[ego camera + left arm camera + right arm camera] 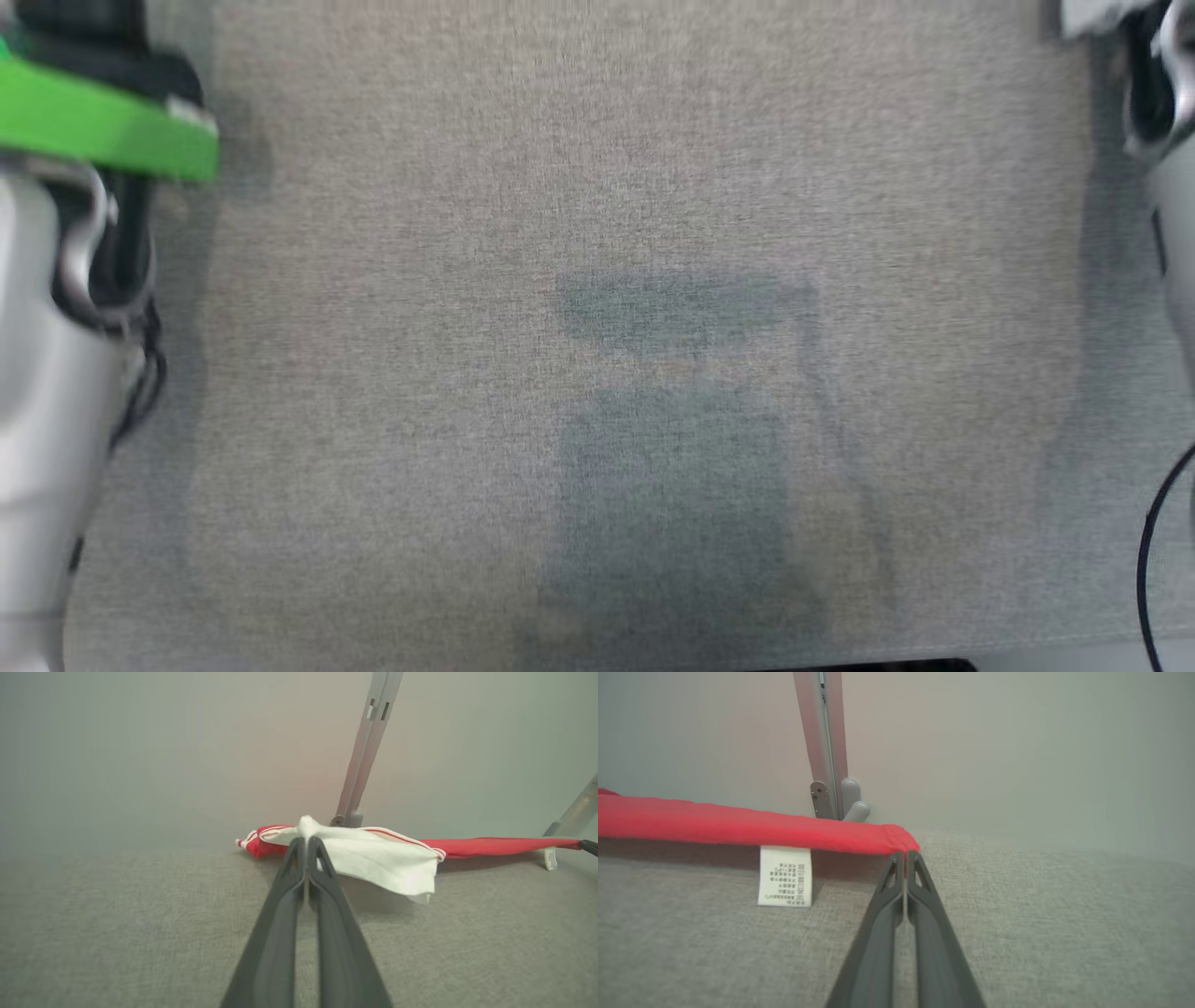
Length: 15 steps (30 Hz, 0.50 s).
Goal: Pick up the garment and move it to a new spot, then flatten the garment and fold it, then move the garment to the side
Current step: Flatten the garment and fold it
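The garment (383, 856) is red with a white, red-striped part. It hangs stretched in a low band just over the grey cloth surface (140, 928). In the left wrist view my left gripper (306, 842) is shut on the white part's bunched edge. The red band runs right from there to the dark tip of my right gripper (589, 847). In the right wrist view my right gripper (905, 856) is shut on the red garment's (738, 823) end corner. A white care label (784, 876) dangles below the band.
A pale wall with a grey metal post (824, 742) stands right behind the garment. The head view looks down on the grey cloth table (597, 187), with my left forearm (47, 373) and its green band (103, 121) at the left edge and my right arm (1167, 140) at the upper right.
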Available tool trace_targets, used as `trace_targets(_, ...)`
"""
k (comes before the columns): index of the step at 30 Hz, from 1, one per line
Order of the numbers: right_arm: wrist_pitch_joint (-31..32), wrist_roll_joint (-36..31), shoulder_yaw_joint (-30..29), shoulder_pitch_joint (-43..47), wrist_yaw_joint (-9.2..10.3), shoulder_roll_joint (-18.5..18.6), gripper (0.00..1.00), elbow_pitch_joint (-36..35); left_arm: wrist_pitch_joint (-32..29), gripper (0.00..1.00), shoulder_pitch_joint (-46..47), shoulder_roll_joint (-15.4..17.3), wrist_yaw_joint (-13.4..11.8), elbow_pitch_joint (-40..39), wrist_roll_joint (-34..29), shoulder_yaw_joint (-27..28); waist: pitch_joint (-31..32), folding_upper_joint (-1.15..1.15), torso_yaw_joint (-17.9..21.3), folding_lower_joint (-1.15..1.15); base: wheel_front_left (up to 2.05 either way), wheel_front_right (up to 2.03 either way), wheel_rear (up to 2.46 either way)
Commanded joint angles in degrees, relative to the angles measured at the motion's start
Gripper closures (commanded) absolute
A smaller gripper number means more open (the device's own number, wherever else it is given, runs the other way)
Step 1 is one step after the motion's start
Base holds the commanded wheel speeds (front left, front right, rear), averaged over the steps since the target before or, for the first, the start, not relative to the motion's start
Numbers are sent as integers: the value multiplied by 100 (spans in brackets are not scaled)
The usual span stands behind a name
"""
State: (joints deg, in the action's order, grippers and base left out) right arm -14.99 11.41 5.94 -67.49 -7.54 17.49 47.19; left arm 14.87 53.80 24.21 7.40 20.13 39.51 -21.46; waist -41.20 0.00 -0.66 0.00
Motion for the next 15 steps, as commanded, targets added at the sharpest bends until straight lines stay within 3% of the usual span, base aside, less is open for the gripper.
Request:
trace_targets(1, -24, 112, 16, 230, 11, 63, 100, -12, -9, 100, -171, 89, 14, 18, 103, -20, 842, 0, 102, 0, 0, 0, 0)
trace_targets(9, -24, 1037, 419, 1824, 14, 420, 100, -150, -184, 100, -1808, 305, 2, 137, 921, -337, 2016, 0, 172, 0, 0, 0, 0)
trace_targets(15, -25, 1409, 653, 2741, 17, 695, 100, -317, -77, 100, -2947, 329, -12, -233, 1221, -290, 2593, 0, 174, 0, 0, 0, 0)
